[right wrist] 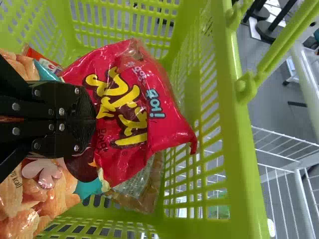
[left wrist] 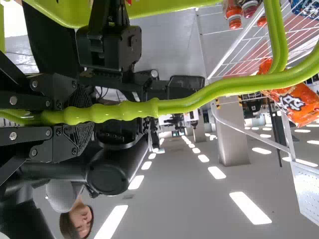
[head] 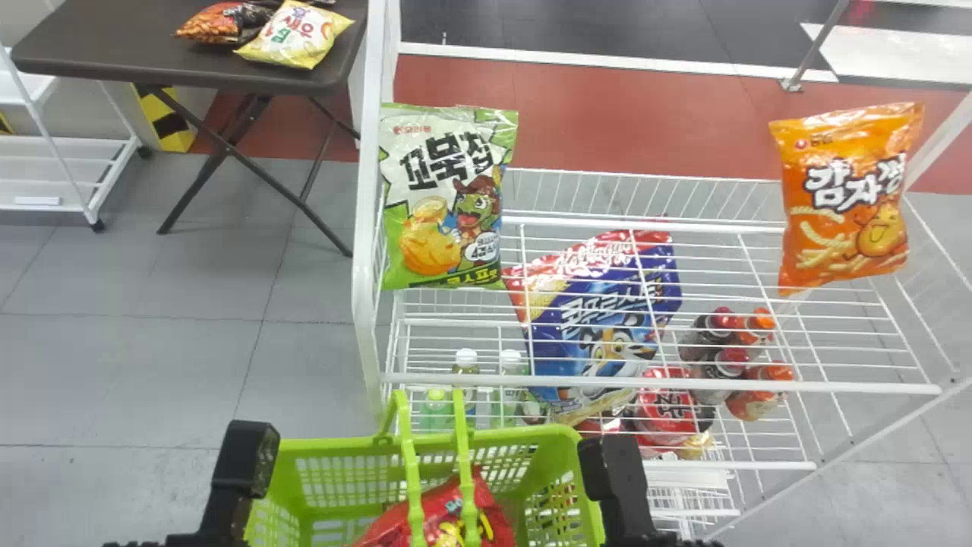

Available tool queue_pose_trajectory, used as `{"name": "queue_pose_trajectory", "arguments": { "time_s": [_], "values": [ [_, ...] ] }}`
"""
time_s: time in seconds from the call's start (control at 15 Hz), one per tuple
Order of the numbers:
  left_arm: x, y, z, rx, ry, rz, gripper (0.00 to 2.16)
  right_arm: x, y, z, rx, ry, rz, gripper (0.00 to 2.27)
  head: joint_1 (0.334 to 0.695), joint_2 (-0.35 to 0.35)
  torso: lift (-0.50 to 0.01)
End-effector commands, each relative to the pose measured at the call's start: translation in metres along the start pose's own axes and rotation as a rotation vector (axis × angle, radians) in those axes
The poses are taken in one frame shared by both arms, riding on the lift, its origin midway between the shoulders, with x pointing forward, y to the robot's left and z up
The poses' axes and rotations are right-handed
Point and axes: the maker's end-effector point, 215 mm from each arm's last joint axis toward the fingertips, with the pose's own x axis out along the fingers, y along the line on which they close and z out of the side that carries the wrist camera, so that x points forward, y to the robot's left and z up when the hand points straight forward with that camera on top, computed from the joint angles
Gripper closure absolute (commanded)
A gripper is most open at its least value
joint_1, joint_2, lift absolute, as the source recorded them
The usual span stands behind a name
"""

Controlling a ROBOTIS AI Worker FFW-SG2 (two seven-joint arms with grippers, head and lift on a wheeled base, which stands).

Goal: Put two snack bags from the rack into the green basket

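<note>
In the head view, black parts of my left arm (head: 247,460) and right arm (head: 619,479) flank the green basket (head: 562,434), which has a red snack bag (head: 497,516) inside. The left wrist view has my left gripper (left wrist: 82,115) shut on the basket's handle (left wrist: 127,110). Over the bags, the fingers of my right gripper (right wrist: 92,117) are together; the red bag (right wrist: 157,112) lies against or just behind their tips, and a chip bag (right wrist: 37,204) is beside them. On the rack are a green bag (head: 448,201), an orange bag (head: 847,197) and a blue bag (head: 600,327).
The white wire rack (head: 661,384) stands beyond the basket, with bottles (head: 733,365) and a red package (head: 668,406) on a lower shelf. At the back left, a dark folding table (head: 114,38) bears more snack bags, including a yellow one (head: 296,34).
</note>
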Motion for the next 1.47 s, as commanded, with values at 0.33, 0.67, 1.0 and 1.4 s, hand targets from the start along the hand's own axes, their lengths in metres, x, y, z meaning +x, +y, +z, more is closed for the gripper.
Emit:
{"name": "queue_pose_trajectory", "arguments": {
  "time_s": [0.33,0.67,1.0,1.4],
  "values": [
    [-0.002,0.000,0.002,0.000,-0.005,-0.002,1.27,-0.069,-0.011,0.041,0.004,-0.177,-0.020,0.07,0.695,-0.225,-0.004],
    [-0.002,-0.001,0.003,-0.003,-0.007,-0.013,1.27,-0.140,-0.030,0.139,-0.096,-0.614,-0.120,0.09,0.695,-0.270,-0.004],
    [-0.003,0.002,0.008,-0.017,-0.011,-0.024,1.27,-0.184,-0.008,0.179,-0.344,-0.917,-0.257,0.09,0.695,-0.331,-0.004],
    [-0.016,0.000,0.013,-0.018,-0.029,-0.046,1.27,-0.215,-0.019,0.156,-0.362,-1.042,-0.340,0.09,0.695,-0.344,-0.004]
  ]
}}
